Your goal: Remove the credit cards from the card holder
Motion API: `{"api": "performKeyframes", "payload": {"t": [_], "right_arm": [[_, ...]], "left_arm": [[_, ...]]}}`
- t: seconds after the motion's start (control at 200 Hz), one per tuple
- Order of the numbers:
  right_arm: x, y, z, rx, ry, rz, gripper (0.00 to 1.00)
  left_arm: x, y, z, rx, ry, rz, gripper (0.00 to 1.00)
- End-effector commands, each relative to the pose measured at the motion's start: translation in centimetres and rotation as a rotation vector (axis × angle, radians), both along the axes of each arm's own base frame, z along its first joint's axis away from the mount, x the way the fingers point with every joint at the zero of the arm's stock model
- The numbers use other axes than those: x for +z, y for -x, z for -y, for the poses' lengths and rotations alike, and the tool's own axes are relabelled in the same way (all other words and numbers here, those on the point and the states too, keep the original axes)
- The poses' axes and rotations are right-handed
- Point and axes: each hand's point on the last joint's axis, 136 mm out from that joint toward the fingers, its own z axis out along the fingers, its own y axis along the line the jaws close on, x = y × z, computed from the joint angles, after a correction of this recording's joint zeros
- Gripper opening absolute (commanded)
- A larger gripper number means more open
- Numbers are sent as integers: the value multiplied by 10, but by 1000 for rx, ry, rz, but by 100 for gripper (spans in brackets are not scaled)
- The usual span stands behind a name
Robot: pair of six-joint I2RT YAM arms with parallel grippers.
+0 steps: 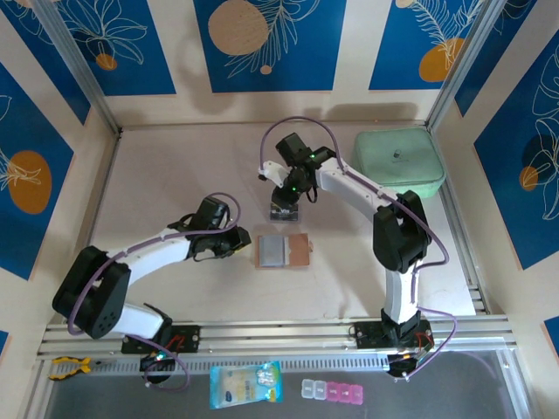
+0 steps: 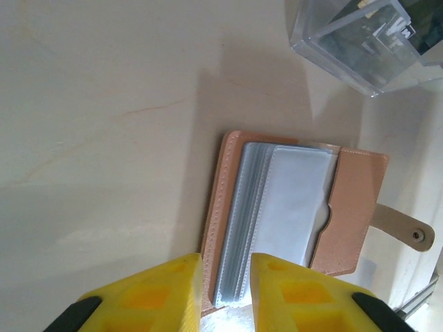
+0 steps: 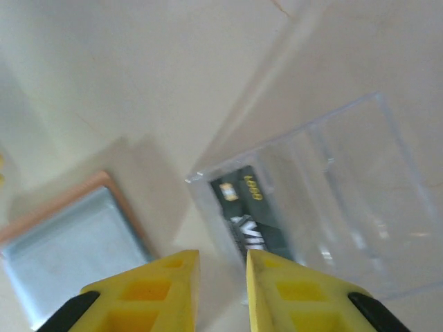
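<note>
The card holder (image 1: 284,251) lies open and flat on the table, tan covers with pale grey sleeves (image 2: 291,207) and a snap tab (image 2: 408,232). My left gripper (image 2: 225,259) is at its left end (image 1: 247,245). The jaws stand a narrow gap apart over the holder's edge, with nothing pinched between them. A dark credit card (image 3: 249,214) with pale markings lies inside a clear plastic box (image 3: 325,194) just behind the holder (image 3: 62,235). My right gripper (image 3: 223,256) hovers over that box (image 1: 284,209), slightly open and empty.
A large mint-green case (image 1: 397,161) sits at the back right. A blue-and-yellow packet (image 1: 246,385) and a row of small pill compartments (image 1: 332,390) lie in front of the arm bases. Metal frame posts border the table on both sides.
</note>
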Motion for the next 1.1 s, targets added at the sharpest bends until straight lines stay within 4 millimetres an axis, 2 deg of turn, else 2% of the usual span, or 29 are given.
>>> {"api": "performKeyframes", "payload": {"t": [0.0, 0.165, 0.365, 0.55, 0.69, 0.8, 0.98, 1.095], "right_arm": [[6, 17, -11, -253, -152, -167, 25], [-2, 46, -11, -440, -257, -349, 25], [-10, 71, -12, -614, -352, -551, 24], [-23, 91, -19, -691, -399, -663, 18], [-32, 103, -21, -722, -382, -718, 18], [-44, 109, -20, -749, -354, -748, 24], [-50, 113, -20, -747, -351, -757, 34], [-54, 113, -19, -752, -340, -757, 36]], "left_arm": [[0, 1, 12, -33, 29, -6, 25], [-2, 6, 19, -62, 23, -12, 24], [-7, 12, 29, -95, 38, -21, 20], [-14, 14, 36, -111, 37, -37, 16], [-18, 13, 39, -114, 28, -47, 12], [-21, 14, 39, -117, 14, -47, 9], [-26, 16, 38, -117, 4, -61, 8], [-31, 18, 33, -107, -23, -82, 8]]}}
